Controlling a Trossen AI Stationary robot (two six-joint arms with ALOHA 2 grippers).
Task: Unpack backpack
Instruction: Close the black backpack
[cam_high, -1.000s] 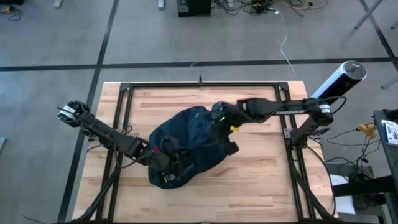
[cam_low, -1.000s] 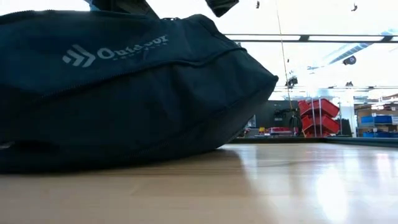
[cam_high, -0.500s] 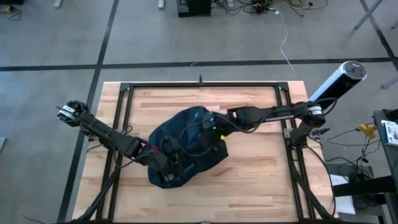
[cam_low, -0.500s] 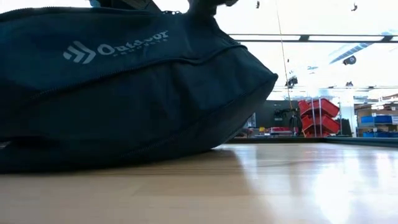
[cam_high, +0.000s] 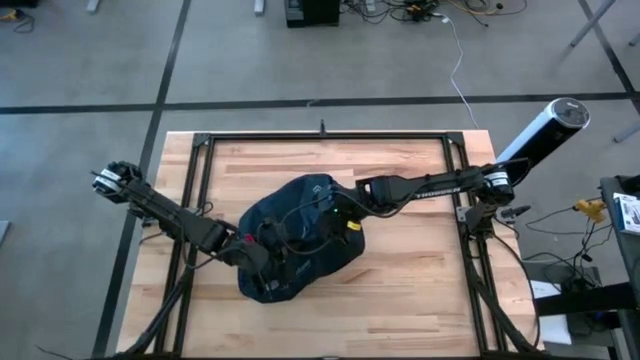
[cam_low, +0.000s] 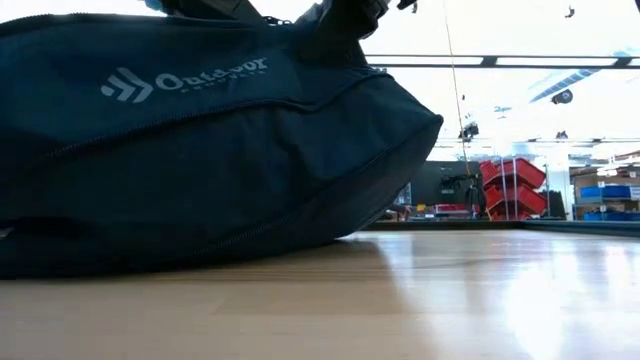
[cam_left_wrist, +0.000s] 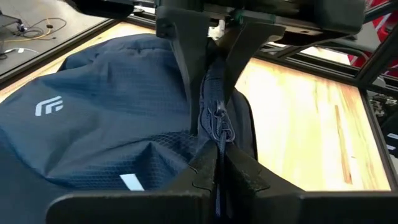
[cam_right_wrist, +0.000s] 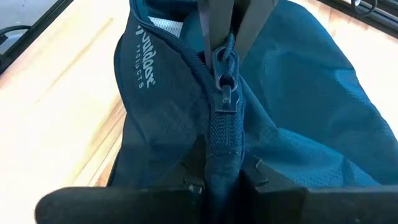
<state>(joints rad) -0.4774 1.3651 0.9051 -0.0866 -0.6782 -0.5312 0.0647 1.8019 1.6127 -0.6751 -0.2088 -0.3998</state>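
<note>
The backpack lies slumped on the wooden counter, a little left of its middle and toward the near edge, with its long axis running on a diagonal from the near left to the far right. It looks shut, so the unpacking is judged to be at its opening step.

At the left, the left gripper sits on the near-left part of the pack. Its fingers are clenched on a ridge of navy fabric along the zipper seam, with a zipper pull just ahead of them.

Further right, the right gripper reaches in from the far right onto the upper end of the pack. Its fingers are closed tight on the zipper tape, and a slider with its pull tab stands just beyond their tips along the same seam.

The seam runs between the two grippers, roughly along the pack's long axis, so any zipper travel would likely follow that line while one arm holds the cloth taut. The left gripper appears nearer its slider.

The counter is pale butcher-block inside a black frame. Beyond it are a grey floor, cables, and red storage bins in the room behind.
</note>
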